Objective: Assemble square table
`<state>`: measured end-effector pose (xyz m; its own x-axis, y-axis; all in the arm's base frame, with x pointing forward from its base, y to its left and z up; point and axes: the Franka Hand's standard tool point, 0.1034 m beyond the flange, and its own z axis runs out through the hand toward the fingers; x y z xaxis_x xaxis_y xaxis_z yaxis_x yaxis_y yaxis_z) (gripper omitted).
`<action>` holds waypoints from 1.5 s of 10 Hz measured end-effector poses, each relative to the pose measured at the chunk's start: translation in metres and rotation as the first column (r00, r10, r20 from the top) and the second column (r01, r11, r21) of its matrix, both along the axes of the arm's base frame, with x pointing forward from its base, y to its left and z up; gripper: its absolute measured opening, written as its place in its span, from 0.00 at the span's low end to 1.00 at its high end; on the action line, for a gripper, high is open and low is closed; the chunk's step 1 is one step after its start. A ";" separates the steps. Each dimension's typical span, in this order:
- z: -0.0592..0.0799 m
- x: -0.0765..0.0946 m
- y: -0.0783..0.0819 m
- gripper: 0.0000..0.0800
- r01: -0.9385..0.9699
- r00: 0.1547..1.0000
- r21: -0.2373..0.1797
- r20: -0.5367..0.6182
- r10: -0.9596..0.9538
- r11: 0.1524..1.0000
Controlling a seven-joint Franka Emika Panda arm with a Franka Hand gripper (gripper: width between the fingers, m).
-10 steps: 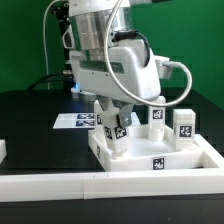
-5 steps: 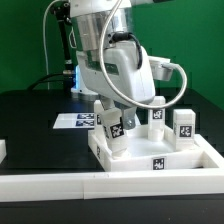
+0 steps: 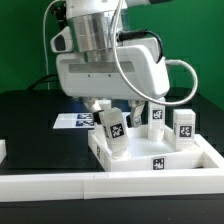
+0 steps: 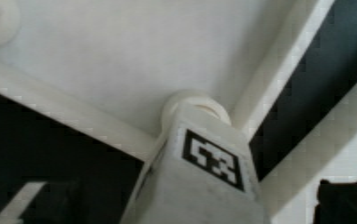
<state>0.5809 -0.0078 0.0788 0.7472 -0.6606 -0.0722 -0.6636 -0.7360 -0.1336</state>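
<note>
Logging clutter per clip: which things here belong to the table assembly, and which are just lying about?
Belong: tabletop slab; leg under the gripper; two legs standing behind.
Lying about: marker board; white border bars.

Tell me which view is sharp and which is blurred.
Exterior view: fairly sharp, evenly lit, tags on the legs readable, the tabletop bright white. Wrist view: very close and soft, the leg and its tag blurred at the edges, white surfaces nearly washed out.
</note>
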 end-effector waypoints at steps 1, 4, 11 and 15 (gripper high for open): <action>0.000 -0.001 -0.001 0.81 -0.099 0.995 -0.005 0.013 0.099 0.995; -0.001 -0.001 -0.004 0.81 -0.382 0.922 -0.025 0.051 0.383 0.924; 0.003 0.005 0.006 0.81 -0.625 0.773 -0.056 0.090 0.628 0.778; 0.003 0.006 0.005 0.36 -0.623 0.775 -0.058 0.090 0.625 0.780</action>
<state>0.5864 -0.0029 0.0816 0.9983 -0.0476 0.0338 -0.0420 -0.9877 -0.1504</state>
